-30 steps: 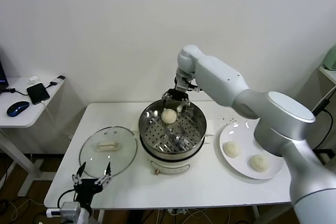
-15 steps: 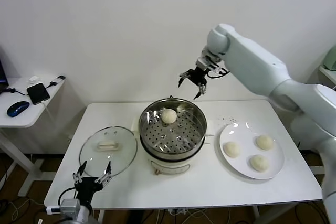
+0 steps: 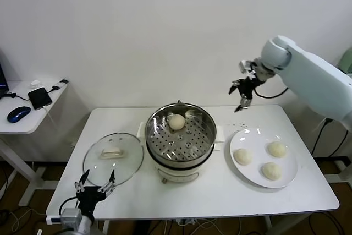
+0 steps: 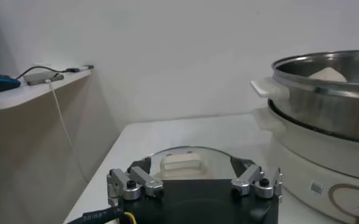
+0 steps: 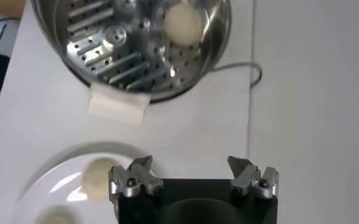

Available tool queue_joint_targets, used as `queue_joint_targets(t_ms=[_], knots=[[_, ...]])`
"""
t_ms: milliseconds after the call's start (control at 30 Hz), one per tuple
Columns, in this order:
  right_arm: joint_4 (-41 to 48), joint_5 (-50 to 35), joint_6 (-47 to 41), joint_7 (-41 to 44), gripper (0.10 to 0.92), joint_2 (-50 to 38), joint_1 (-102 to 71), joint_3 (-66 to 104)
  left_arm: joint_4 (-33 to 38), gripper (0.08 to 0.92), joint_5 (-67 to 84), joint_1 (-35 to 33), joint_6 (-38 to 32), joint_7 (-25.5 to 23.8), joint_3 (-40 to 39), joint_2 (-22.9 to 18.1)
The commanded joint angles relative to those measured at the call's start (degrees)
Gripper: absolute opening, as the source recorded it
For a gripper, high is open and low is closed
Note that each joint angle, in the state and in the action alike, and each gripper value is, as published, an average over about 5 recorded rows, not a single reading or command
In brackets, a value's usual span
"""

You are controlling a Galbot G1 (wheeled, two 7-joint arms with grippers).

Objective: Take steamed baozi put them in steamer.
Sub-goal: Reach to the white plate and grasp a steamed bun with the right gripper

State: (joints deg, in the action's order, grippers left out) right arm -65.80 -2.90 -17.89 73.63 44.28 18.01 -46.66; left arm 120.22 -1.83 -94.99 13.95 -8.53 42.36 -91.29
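Note:
The steel steamer (image 3: 165,157) stands mid-table on its white base. One pale baozi (image 3: 176,121) lies on the perforated tray at the back, also seen in the right wrist view (image 5: 184,23). Three more baozi (image 3: 242,156) (image 3: 276,148) (image 3: 270,170) rest on the white plate (image 3: 250,137) to the right. My right gripper (image 3: 241,97) hangs open and empty in the air above the table's back edge, between steamer and plate. My left gripper (image 3: 97,183) is parked open at the table's front left corner, beside the lid.
A glass lid (image 3: 113,157) with a white handle lies flat to the left of the steamer. A side table at far left holds a phone (image 3: 39,97) and a blue mouse (image 3: 18,114). The wall stands close behind the table.
My right gripper rose from the baozi in the steamer and swung right and up toward the plate side, empty. The baozi stays on the tray. The left arm has not moved.

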Motion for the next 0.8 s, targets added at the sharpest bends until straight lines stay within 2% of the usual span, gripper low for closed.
queue_joint_targets(t_ms=[33,267,500,800], knots=[[-9.8,0.7,-9.9,-3.9,0.823,-9.4,-12.0,3.6,0.2,0.823,0.0,-0.3,-0.2,0.1,-0.6,0.2],[-10.1,3.4,-10.0,-5.4,0.823,-6.8,-20.2,8.7,-0.3,0.823,-0.2,-0.1,-0.1,0.0,-0.5,0.3],[-8.2,7.2,-5.8,-1.6,0.823,-4.9,-21.1,8.2,-0.3,0.823,-0.1,-0.3,-0.1,0.0,-0.3,0.2],[-2.3,13.4,0.1,-2.3,0.823,-0.6,-23.1,9.5,-1.0,0.823,-0.2,-0.2,-0.2,0.1,-0.1,0.2]])
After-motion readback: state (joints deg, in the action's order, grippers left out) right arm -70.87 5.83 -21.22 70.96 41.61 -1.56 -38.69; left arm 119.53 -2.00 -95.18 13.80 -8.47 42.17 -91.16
